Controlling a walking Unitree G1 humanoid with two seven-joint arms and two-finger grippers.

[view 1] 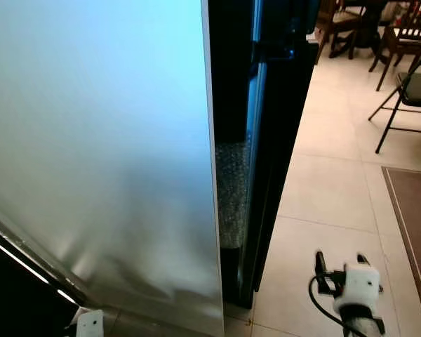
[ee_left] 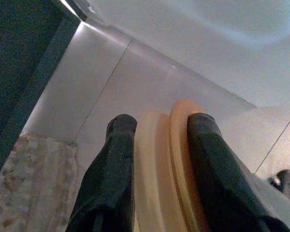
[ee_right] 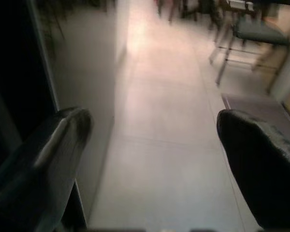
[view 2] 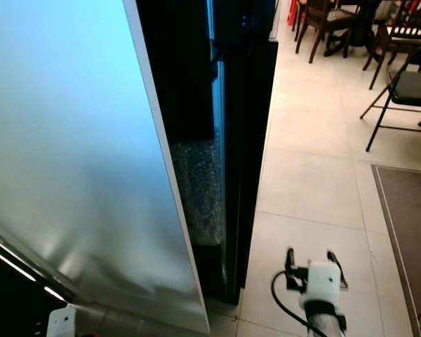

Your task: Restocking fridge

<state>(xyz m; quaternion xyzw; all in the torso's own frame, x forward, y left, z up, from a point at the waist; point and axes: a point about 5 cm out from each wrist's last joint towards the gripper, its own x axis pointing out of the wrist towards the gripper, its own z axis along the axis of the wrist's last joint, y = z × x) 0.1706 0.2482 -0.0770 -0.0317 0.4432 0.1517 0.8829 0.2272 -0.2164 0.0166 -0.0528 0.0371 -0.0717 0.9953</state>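
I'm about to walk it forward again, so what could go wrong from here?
The left tool pinches a pale yellow rimmed item by its edge; a bump might dislodge it. The open fridge door stands very close and blocks the view, so the left arm could hit it. The right tool hangs open beside the fridge edge.

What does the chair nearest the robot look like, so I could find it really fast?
Start at the big silvery fridge door on the left, then look across the pale tiled floor to the far right, just above the brown rug. There stands a folding chair with thin black metal legs and a dark flat seat. The chairs behind it are brown wood.
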